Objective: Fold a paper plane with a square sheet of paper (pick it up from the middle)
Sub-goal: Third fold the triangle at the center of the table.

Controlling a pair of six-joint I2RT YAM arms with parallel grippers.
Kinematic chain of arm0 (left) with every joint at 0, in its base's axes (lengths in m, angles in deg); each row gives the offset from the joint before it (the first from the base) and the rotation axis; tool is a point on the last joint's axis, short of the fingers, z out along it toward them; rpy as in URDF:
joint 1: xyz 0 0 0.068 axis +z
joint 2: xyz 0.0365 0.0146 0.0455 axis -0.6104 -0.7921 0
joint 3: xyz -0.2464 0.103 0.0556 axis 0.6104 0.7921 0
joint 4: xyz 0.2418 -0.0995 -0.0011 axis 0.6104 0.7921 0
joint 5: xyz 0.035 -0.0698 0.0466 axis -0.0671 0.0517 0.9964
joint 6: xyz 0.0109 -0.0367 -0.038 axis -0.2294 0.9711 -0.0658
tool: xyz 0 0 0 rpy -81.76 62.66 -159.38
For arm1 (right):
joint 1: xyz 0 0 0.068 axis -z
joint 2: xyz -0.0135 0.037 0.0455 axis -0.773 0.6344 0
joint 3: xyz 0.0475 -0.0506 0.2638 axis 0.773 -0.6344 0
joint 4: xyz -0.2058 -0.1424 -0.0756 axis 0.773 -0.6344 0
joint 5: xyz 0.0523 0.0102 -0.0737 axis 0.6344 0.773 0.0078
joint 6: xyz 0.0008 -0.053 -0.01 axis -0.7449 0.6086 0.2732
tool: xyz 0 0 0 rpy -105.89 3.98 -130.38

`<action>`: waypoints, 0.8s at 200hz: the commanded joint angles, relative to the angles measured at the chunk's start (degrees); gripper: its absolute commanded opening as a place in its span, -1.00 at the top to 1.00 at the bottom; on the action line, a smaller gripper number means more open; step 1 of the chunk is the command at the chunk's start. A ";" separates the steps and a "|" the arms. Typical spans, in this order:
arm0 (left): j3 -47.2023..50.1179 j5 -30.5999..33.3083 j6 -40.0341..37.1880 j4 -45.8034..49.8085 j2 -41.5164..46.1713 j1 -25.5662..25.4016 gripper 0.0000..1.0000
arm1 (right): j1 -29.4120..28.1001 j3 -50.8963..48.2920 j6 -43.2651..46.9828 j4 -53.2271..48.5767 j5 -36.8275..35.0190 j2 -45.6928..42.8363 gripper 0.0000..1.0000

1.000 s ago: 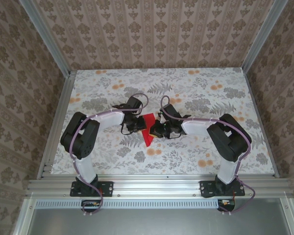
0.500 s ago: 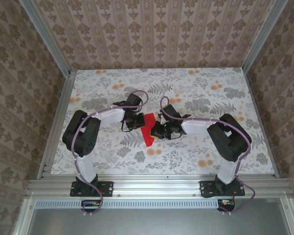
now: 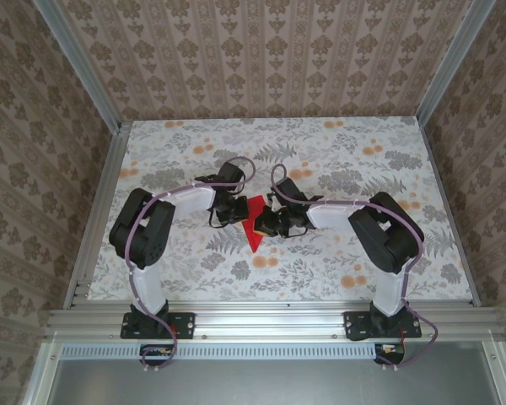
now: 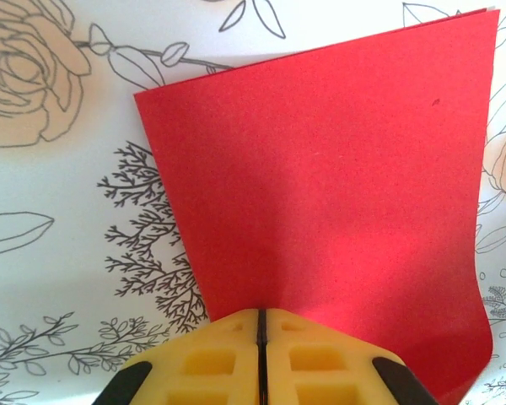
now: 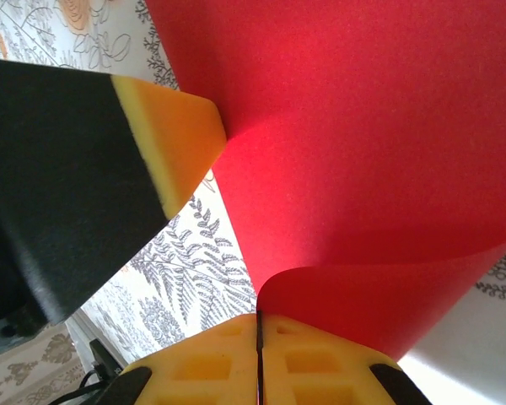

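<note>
The square sheet of paper [image 3: 255, 229] is bright red and lies partly curled between both grippers at the middle of the table. In the left wrist view the red sheet [image 4: 337, 186] runs away from my left gripper [image 4: 260, 314], whose yellow jaws are pressed together on its near edge. My right gripper [image 5: 258, 316] is shut on a curled-under flap of the sheet [image 5: 363, 126]. One left fingertip [image 5: 181, 126] touches the sheet's left edge there. From above, the left gripper [image 3: 240, 213] and right gripper [image 3: 264, 224] face each other across the paper.
The floral tablecloth [image 3: 363, 160] covers the table, with open room at the back and on both sides. Patterned walls and aluminium posts [image 3: 78, 63] enclose it on three sides. A metal rail [image 3: 261, 319] runs along the near edge by the arm bases.
The left gripper has closed on the paper's edge. The right arm has drawn slightly left, and the red sheet looks narrower and more bunched between the two grippers.
</note>
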 commanded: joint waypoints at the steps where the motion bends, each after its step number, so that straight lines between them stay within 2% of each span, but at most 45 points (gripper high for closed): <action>1: 0.41 0.88 -1.46 2.27 -1.51 -0.28 0.80 | -0.37 1.84 -0.96 0.98 0.24 1.40 0.82; 160: 0.44 0.66 -1.46 2.01 -2.30 -1.07 0.81 | -0.40 3.45 -1.79 2.14 -1.24 4.60 0.80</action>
